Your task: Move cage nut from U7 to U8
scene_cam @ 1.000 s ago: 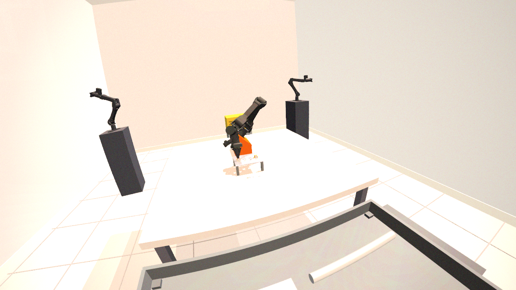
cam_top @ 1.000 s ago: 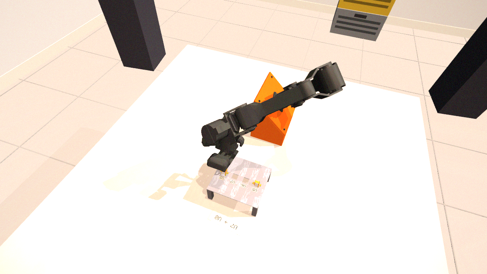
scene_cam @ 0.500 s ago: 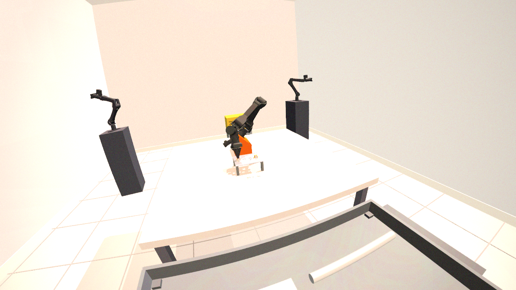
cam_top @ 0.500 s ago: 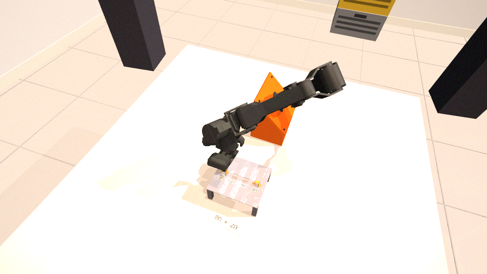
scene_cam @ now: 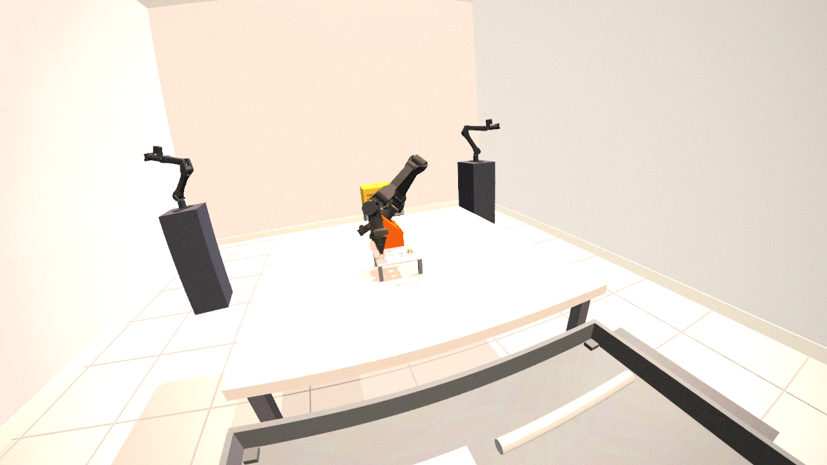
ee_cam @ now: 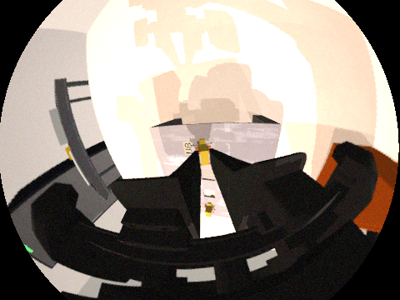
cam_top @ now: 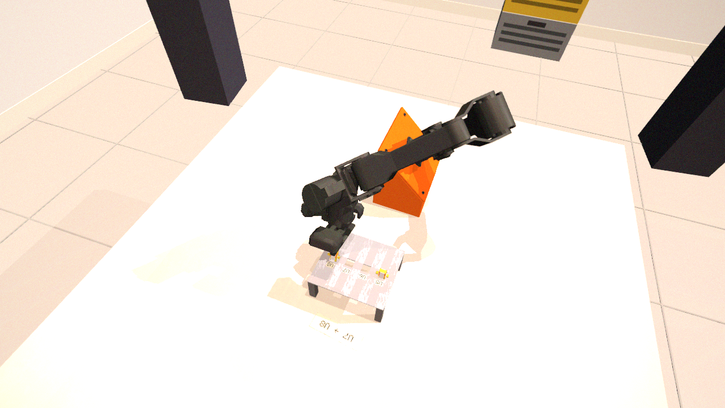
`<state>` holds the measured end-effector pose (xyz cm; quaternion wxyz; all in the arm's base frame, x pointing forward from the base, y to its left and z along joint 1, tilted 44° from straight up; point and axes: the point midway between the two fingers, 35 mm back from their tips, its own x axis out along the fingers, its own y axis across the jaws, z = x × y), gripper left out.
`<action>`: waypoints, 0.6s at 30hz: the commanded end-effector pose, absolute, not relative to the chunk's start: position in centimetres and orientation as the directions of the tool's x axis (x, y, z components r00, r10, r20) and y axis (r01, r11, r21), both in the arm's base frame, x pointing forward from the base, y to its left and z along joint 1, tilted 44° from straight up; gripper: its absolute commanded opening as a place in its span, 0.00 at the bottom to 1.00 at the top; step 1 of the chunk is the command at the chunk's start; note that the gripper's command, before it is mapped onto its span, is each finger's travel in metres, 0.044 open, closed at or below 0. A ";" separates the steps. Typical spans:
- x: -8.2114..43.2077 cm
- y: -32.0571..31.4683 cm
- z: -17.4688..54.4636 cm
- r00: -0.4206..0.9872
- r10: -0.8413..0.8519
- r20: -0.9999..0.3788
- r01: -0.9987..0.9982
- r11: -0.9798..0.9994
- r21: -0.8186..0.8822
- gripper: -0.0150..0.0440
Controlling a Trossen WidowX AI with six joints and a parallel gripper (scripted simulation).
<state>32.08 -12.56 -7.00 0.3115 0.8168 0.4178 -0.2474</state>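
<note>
Top view high and steep, exterior farther, wrist close; rail plate in all three.

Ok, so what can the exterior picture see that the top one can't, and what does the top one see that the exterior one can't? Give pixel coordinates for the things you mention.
Only exterior: one small black arm [scene_cam: 185, 167] and another small black arm [scene_cam: 470, 141] on dark posts, plus the grey tray [scene_cam: 404, 398] with a white rod [scene_cam: 566, 411] in it.

Only top: hole labels [cam_top: 362, 276] you can read, U5 to U8. In the exterior view they're too tiny.

Both: the big black arm [cam_top: 420, 149] [scene_cam: 402, 179], its orange base [cam_top: 397, 198] [scene_cam: 394, 236] and the yellow nut by U5 [cam_top: 382, 273] [scene_cam: 409, 250].
</note>
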 end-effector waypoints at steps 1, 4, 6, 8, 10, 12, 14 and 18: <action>31.8 -12.3 -7.1 0.534 0.529 -0.660 0.832 -0.466 0.299 0.30; 31.8 -12.3 -7.1 0.538 0.527 -0.658 0.830 -0.469 0.302 0.30; 31.8 -12.3 -7.1 0.540 0.526 -0.657 0.828 -0.470 0.304 0.30; 31.8 -12.3 -7.1 0.541 0.525 -0.657 0.828 -0.471 0.305 0.30; 31.8 -12.3 -7.1 0.541 0.525 -0.657 0.828 -0.471 0.305 0.30; 31.8 -12.3 -7.1 0.541 0.525 -0.657 0.828 -0.471 0.305 0.30; 31.8 -12.3 -7.1 0.541 0.525 -0.657 0.828 -0.471 0.305 0.30; 31.8 -12.3 -7.1 0.541 0.525 -0.657 0.828 -0.471 0.305 0.30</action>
